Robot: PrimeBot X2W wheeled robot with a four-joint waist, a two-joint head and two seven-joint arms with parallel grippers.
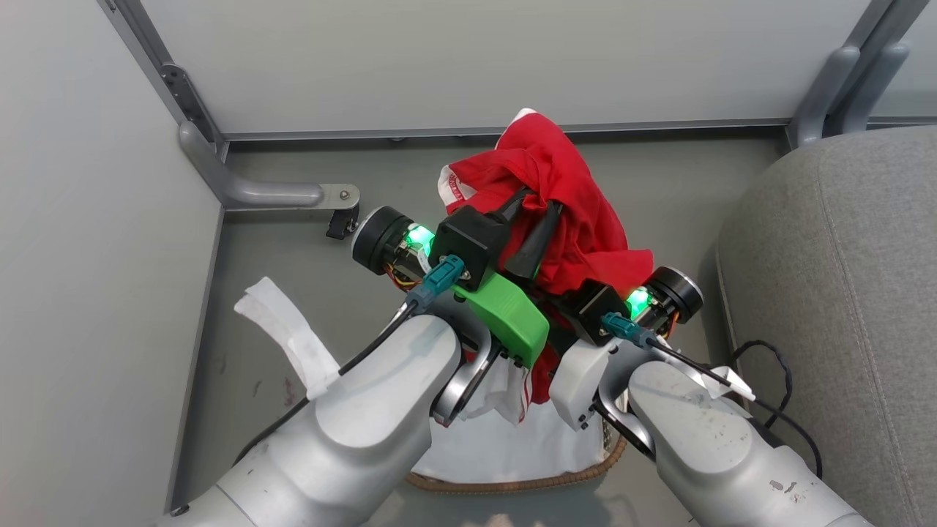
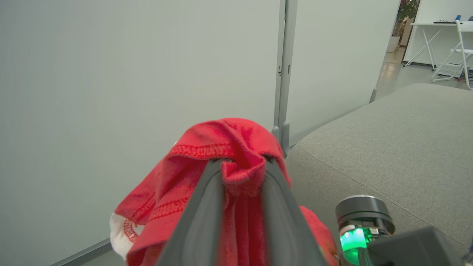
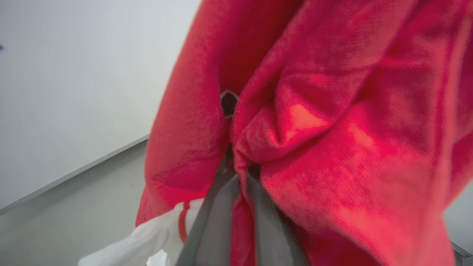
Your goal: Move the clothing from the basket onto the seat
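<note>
Lettering in red runs along a white band of the clothing [image 1: 578, 197], too small to read. Both pale forearms rise from the bottom of the head view and converge over the basket [image 1: 512, 484], the left forearm [image 1: 366, 410] slightly ahead of the right forearm [image 1: 695, 417], with green lights glowing at both wrists.

The left gripper [image 2: 242, 168] has its two dark fingers narrowly apart, with a bunched red fold caught between the tips and more cloth draped over them. The right gripper [image 3: 240, 170] has its fingers nearly together, pinching another red fold.

The clothing hangs from both grippers above the basket, and its white striped end trails down toward the white liner [image 1: 512, 446] inside. The seat [image 1: 842, 256] lies to the robot's right, apart from the clothing.
</note>
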